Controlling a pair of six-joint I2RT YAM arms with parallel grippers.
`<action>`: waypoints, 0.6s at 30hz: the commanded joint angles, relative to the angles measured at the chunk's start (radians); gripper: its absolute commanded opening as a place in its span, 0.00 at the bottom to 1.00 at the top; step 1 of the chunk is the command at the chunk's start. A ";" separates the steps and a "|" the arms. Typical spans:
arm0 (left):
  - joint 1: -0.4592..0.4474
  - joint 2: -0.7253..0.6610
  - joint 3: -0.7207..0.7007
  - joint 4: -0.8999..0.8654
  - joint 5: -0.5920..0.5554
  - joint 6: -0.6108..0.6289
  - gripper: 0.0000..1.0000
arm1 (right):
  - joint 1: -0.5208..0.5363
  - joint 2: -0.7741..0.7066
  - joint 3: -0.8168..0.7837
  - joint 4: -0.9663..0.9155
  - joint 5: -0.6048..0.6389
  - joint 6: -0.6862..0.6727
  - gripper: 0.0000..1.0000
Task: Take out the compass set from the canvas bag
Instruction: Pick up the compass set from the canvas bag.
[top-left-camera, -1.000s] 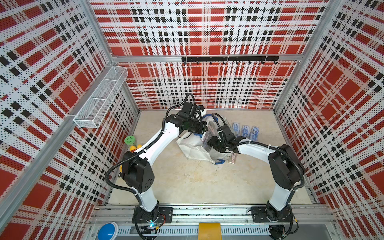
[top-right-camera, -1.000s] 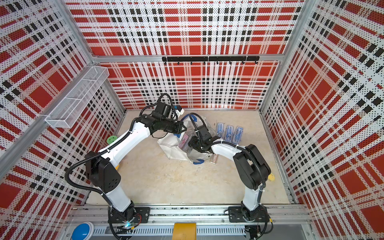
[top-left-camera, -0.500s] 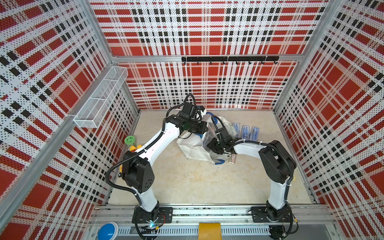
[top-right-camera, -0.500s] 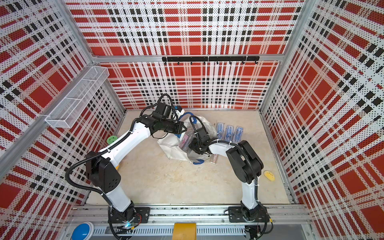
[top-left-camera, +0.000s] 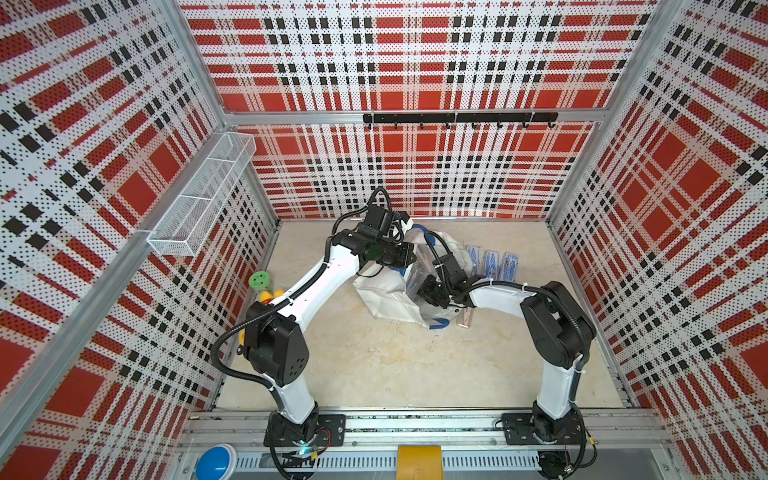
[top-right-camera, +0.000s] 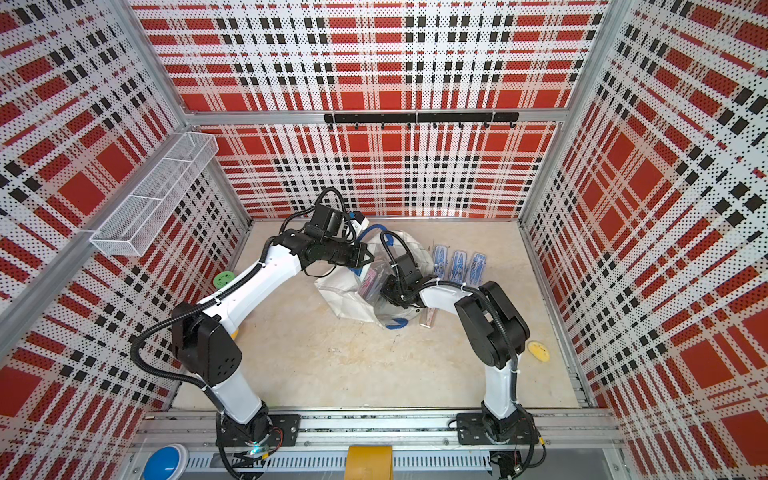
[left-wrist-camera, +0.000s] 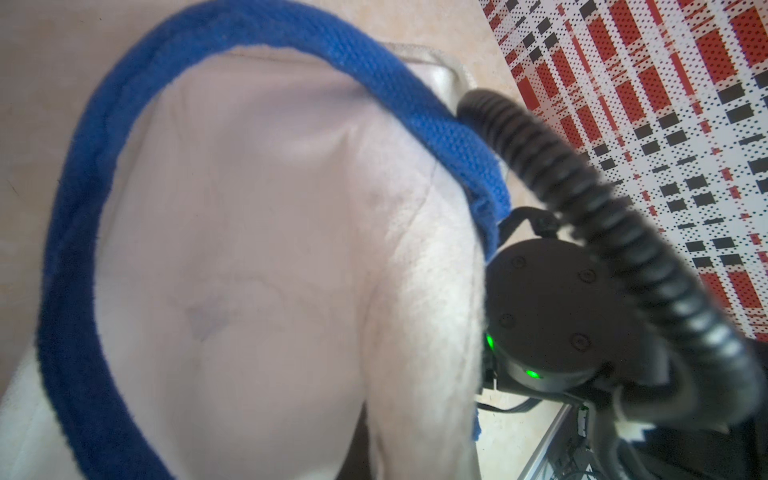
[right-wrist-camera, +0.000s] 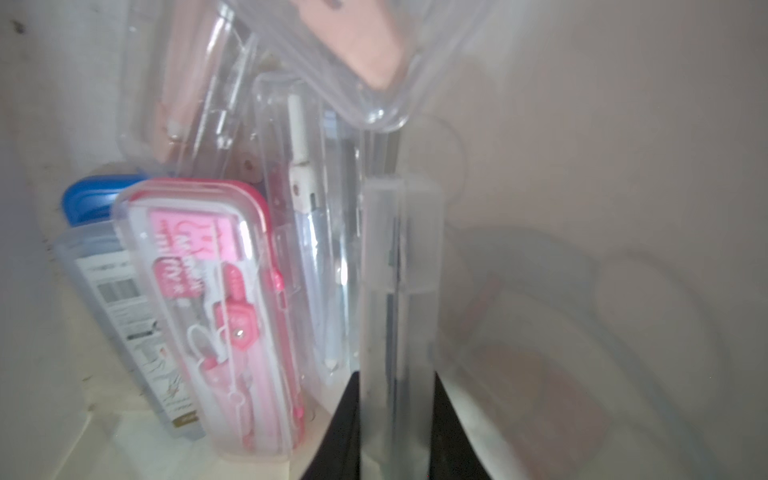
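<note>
**Right pincer clamped on a case inside the bag**

- Canvas bag (top-left-camera: 384, 293) sits on the tabletop (top-left-camera: 374, 365) toward the back, between the two arms. It is slumped, mouth turned toward the right arm. Blue strap handle (left-wrist-camera: 70, 257) loops over the white fabric in the left wrist view.
- Left pincer (top-left-camera: 411, 254) is clenched on the bag's rim next to a blue patch. The fingers are mostly hidden by the fabric in the left wrist view.
- Right pincer (right-wrist-camera: 395, 378) reaches into the bag mouth. It is closed on a compass set (right-wrist-camera: 399, 270), a clear plastic case seen edge-on between the two black fingers (right-wrist-camera: 345, 428). Contents blurred.
- Also inside, beside the held case: a pink compass case (right-wrist-camera: 208, 316) standing on end, a blue-lidded case (right-wrist-camera: 91, 249) behind it, and more clear cases (right-wrist-camera: 291, 199) leaning together.
- Outside, in both top views: three blue cases (top-left-camera: 490, 262) lie in a row just beyond the bag. A pinkish case (top-left-camera: 465, 318) lies against its near side.
- Green disc (top-left-camera: 260, 280) near the left wall. Yellow disc (top-right-camera: 538, 351) near the right arm, seen in a top view.
</note>
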 joint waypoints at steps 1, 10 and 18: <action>-0.013 -0.029 0.010 0.001 0.034 -0.012 0.00 | -0.012 -0.079 -0.018 -0.007 -0.022 -0.029 0.16; -0.011 -0.019 0.017 0.006 0.020 -0.015 0.00 | -0.011 -0.213 -0.019 -0.102 -0.038 -0.132 0.14; -0.009 -0.018 0.020 0.012 0.015 -0.018 0.00 | -0.071 -0.351 -0.033 -0.183 -0.144 -0.308 0.13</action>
